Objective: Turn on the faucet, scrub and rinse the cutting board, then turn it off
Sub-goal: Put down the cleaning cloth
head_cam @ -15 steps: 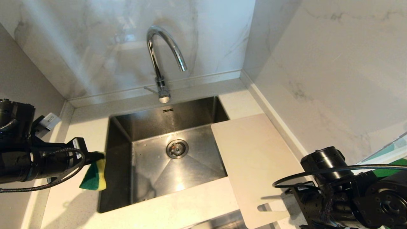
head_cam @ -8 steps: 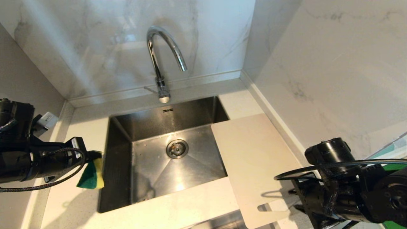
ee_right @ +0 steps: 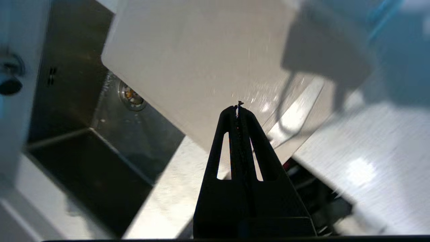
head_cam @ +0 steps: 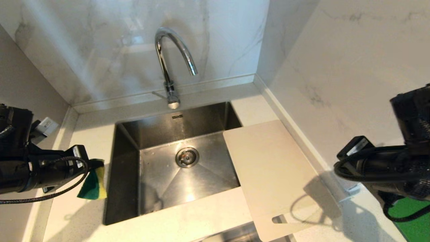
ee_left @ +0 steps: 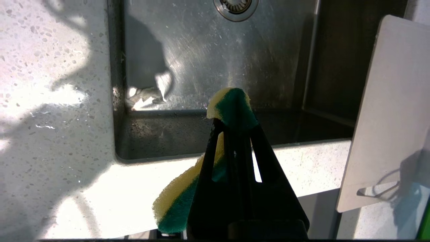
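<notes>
So here's where I'm at. My left gripper (ee_left: 231,111) has its jaws clamped down on the sponge (head_cam: 91,185), yellow foam with a green scrub side, hanging off to the left of the sink (head_cam: 127,161) over the tabletop (head_cam: 188,222). I'm parking it there on purpose so it's ready to scrub but out of the way of the tap.

The cutting board (head_cam: 268,168) lies flat on the right, one long edge hanging over the sink basin and the handle slot end sticking out past the front of the tabletop. I reckon that overhang is what makes it grabbable, since a thin board lying fully flat gives you nothing to pinch.

My right gripper (ee_right: 238,109) is above the board, jaws pressed fully together with nothing in them, not touching anything.

The faucet (head_cam: 171,64) is at the back of the sink, spout curving over the basin, thin lever poking out to its left. No water running that I can see, basin looks dry-ish. My guess is closed jaws make a decent poker for nudging that lever.
</notes>
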Tool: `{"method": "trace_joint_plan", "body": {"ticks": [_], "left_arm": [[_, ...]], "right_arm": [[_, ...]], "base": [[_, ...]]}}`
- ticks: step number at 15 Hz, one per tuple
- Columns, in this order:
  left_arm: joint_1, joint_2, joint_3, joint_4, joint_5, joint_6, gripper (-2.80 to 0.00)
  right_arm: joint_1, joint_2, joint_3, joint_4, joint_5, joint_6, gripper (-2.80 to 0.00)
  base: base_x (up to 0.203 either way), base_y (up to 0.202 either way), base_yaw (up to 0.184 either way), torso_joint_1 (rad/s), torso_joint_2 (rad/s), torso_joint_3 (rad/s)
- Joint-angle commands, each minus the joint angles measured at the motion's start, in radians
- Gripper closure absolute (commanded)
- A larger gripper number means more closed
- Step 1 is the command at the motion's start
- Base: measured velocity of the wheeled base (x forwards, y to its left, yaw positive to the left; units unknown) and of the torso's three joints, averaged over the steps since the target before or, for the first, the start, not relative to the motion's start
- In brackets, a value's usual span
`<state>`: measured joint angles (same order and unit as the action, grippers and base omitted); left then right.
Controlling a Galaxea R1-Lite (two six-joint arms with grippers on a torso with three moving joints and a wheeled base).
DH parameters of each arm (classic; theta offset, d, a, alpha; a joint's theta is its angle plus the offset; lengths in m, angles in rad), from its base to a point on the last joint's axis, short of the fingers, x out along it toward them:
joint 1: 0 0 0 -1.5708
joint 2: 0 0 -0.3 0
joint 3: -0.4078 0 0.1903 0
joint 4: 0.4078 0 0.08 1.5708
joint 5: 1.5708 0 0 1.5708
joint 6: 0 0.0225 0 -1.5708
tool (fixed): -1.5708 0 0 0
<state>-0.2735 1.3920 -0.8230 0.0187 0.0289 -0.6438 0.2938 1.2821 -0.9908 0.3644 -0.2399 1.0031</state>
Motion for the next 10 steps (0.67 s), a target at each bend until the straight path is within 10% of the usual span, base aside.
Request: {"method": "trace_joint_plan", "body": {"ticks": [1, 10], "left_arm": [[0.000, -0.013, -0.003, 0.000, 0.002, 0.004, 0.00], [0.002, -0.028, 0.002, 0.000, 0.002, 0.004, 0.00]], "right_arm": [[-0.029, -0.124, -0.017, 0.010, -0.022, -0.220, 0.00], [-0.447, -0.306, 0.110, -0.130, -0.041, -0.692, 0.00]], "base": [[0.000, 0.000, 0.000, 0.000, 0.00, 0.000], [0.000, 0.000, 0.000, 0.000, 0.00, 0.000]]}}
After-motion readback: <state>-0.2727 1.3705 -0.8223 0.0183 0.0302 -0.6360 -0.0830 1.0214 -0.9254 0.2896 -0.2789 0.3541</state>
